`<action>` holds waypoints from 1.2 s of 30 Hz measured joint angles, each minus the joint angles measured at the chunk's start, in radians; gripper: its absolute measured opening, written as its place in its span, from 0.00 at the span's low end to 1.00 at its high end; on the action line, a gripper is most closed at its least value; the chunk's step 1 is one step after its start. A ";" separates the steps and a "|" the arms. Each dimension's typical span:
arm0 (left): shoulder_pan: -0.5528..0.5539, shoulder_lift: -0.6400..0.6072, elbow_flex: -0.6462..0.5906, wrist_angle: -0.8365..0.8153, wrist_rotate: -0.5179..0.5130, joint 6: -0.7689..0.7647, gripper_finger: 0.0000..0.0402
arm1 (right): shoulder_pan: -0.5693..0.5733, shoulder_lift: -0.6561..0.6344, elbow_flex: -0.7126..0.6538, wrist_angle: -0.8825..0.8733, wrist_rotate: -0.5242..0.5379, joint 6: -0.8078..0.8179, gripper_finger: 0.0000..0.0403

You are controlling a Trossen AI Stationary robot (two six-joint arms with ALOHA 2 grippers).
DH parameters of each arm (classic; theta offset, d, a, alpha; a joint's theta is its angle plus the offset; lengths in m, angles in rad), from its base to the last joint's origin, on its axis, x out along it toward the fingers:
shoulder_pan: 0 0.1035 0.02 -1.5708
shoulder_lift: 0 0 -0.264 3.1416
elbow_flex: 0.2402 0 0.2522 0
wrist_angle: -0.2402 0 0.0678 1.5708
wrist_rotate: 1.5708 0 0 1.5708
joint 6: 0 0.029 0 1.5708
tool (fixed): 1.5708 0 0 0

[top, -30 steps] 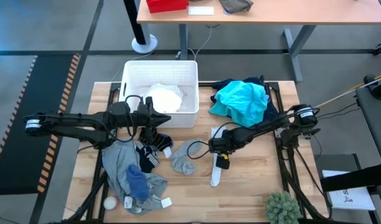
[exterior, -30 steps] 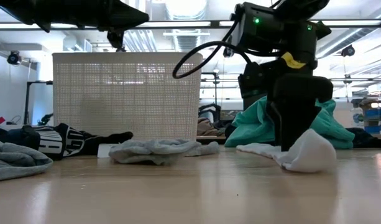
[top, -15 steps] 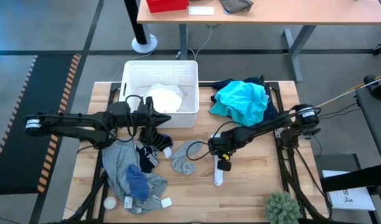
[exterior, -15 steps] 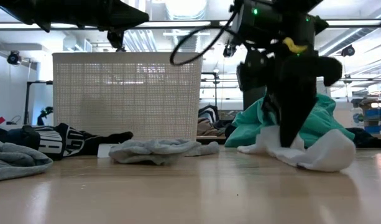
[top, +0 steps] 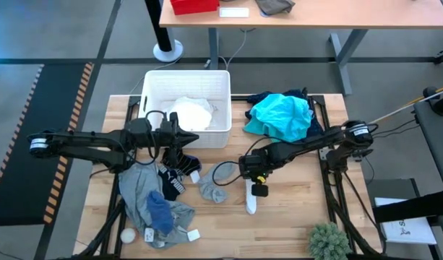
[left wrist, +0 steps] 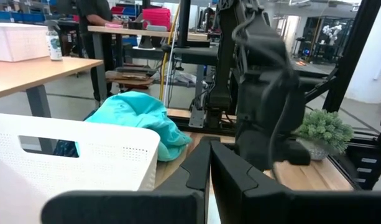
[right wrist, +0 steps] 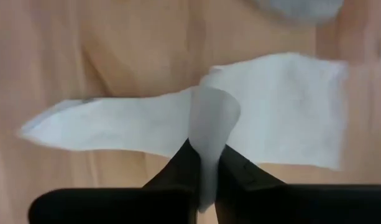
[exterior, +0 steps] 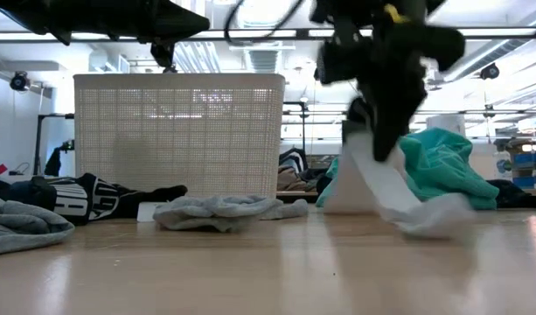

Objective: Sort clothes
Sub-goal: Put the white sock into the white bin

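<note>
A white sock lies partly on the table near its middle, with my right gripper shut on it from above. To its left lie a grey sock, dark striped socks, and a grey garment with a blue piece on it. A teal garment sits heaped at the far right. A white garment lies in the white basket. My left gripper hangs shut above the table by the basket's near wall, holding nothing. My right gripper pinches a raised fold in the sock's middle between its two fingers, which point down from above. The fold is lifted off the table. The sock hangs slack below it, and its end still rests on the wood.
A small white ball lies at the near left corner and a small green plant at the near right. The basket stands at the far middle-left. Bare wood shows in the near right part of the table.
My right gripper has shut on the white sock's middle, then risen and gone a little toward the table's left. The sock, which lay flat and stretched out, is now drawn up in a fold at its middle, with its end still on the table.
</note>
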 joint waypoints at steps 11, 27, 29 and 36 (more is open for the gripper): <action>0.000 0.000 0.000 -0.004 0.000 0.015 0.00 | -0.002 -0.126 0.164 -0.053 0.020 -0.178 0.01; -0.001 0.000 0.000 -0.004 0.000 0.015 0.00 | -0.074 -0.314 0.202 0.234 0.276 -0.329 0.01; -0.001 0.000 0.000 -0.003 0.000 0.015 0.00 | -0.095 -0.315 0.202 0.278 0.279 -0.331 0.01; -0.001 0.000 -0.006 0.000 0.000 0.009 0.00 | -0.173 -0.293 0.201 0.457 0.352 -0.361 0.01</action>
